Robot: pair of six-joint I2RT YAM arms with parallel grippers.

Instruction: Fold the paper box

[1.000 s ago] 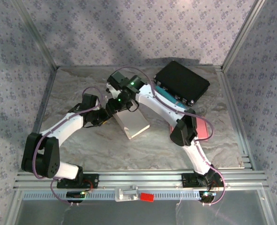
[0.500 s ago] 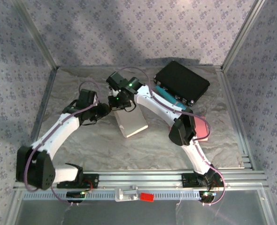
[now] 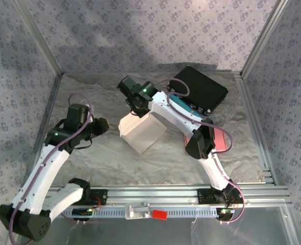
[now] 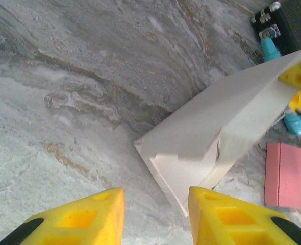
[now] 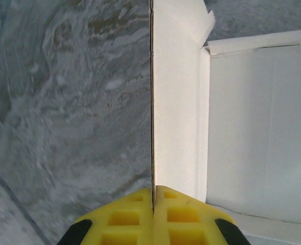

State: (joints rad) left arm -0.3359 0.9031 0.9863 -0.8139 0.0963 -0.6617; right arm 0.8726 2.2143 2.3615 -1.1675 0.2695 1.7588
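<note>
The white paper box (image 3: 142, 131) lies mid-table with one panel lifted, so it stands partly opened. My right gripper (image 3: 139, 112) is at the box's far edge. In the right wrist view its yellow jaws (image 5: 153, 196) are shut on the thin edge of an upright white panel (image 5: 176, 102), with the box's inside (image 5: 257, 132) to the right. My left gripper (image 3: 102, 125) hangs left of the box and apart from it. In the left wrist view it (image 4: 154, 200) stands open with nothing between the fingers, and the box corner (image 4: 191, 158) lies just ahead.
A black case (image 3: 197, 89) sits at the back right with a teal object (image 3: 183, 104) beside it. A pink box (image 3: 221, 139) lies right of the white box under the right arm. Metal frame posts border the table (image 3: 89, 158) on both sides.
My right gripper has shut on the box's panel. My left arm has drawn back to the left, away from the box.
</note>
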